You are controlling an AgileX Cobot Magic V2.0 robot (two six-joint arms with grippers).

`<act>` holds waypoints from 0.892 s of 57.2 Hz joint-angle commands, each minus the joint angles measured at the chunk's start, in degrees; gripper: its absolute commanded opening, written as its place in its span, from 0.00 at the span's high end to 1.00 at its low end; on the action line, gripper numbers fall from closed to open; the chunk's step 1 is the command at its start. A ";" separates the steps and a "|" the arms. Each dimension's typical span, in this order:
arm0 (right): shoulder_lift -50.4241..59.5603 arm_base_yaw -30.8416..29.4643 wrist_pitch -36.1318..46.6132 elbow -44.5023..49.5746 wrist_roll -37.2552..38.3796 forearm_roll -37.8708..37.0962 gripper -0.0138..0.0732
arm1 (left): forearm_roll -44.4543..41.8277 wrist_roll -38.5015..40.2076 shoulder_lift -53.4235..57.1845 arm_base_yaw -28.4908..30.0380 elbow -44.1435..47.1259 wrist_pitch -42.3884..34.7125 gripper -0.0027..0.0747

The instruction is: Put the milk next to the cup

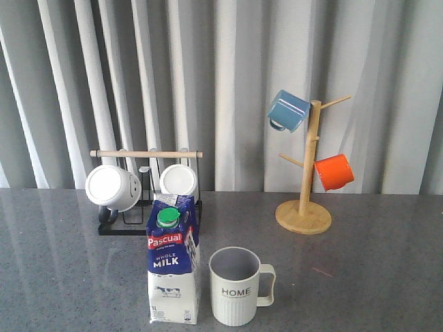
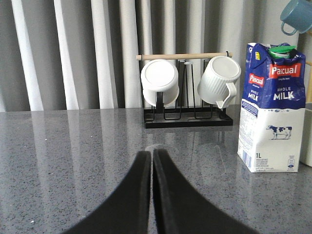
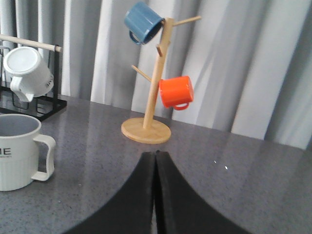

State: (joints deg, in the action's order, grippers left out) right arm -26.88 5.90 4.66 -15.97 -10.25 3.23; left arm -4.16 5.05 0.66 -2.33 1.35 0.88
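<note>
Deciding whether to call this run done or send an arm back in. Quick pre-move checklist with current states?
1. Milk carton upright on the table: ok.
2. Carton beside the HOME mug, on its left in the front view, small gap: ok.
3. Mug upright, handle facing away from the carton: ok.
4. Left gripper shut, holding nothing: ok.
5. Right gripper shut, holding nothing: ok.
6. Arms out of the front view, both wrist cameras looking from short of the objects: ok.

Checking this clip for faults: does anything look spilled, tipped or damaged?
Nothing stands out. The milk carton stands upright, capped, beside the upright HOME mug; no spill shows on the table.
</note>
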 commanded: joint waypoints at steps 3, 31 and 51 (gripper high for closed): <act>8.84 -5.04 4.74 5.79 4.53 -2.82 0.85 | 0.56 0.50 -0.42 -0.10 -1.19 -4.76 0.97; 26.23 -8.22 -0.54 18.17 15.96 -12.45 0.85 | 0.56 0.50 -0.42 -0.10 -1.19 -4.76 0.97; 28.36 -8.22 -3.00 18.17 15.71 -12.42 0.85 | 0.56 0.50 -0.42 -0.10 -1.19 -4.76 0.97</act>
State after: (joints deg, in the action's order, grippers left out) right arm 0.70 -2.06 -1.92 1.59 5.63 -9.01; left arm -4.16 5.05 0.66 -2.33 1.35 0.88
